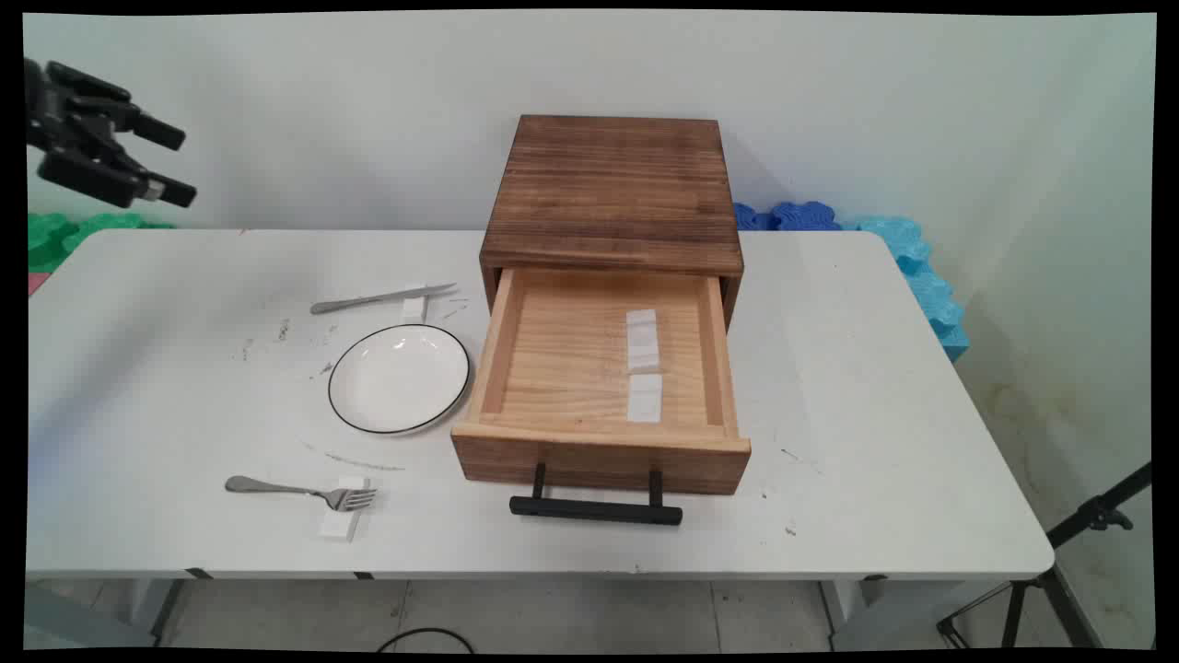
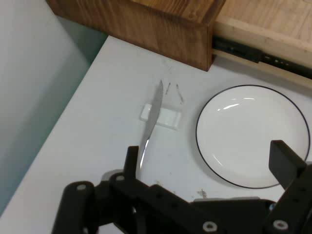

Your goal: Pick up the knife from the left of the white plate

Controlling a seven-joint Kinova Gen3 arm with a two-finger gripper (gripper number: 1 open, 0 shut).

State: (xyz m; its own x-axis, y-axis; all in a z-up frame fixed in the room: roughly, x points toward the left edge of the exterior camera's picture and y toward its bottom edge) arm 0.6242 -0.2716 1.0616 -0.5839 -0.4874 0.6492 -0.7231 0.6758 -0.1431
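- Gripper [image 1: 164,166] high above the table's [image 1: 875,387] far left corner, fingers spread wide, holding nothing.
- From the hand view, the knife [image 2: 150,127] lies nearest below it, blade propped on a small white block [image 2: 163,117], near the far edge.
- Plate [image 1: 399,378] sits just beside the open drawer [image 1: 589,368] of the wooden box [image 1: 612,189].
- Fork [image 1: 299,493] rests on its own block near the front edge.
- Judgement: any descent should be straight down, fingers astride the knife handle, clear of the plate's rim.

Knife [image 2: 150,124] blade resting on small white block [image 2: 161,116].
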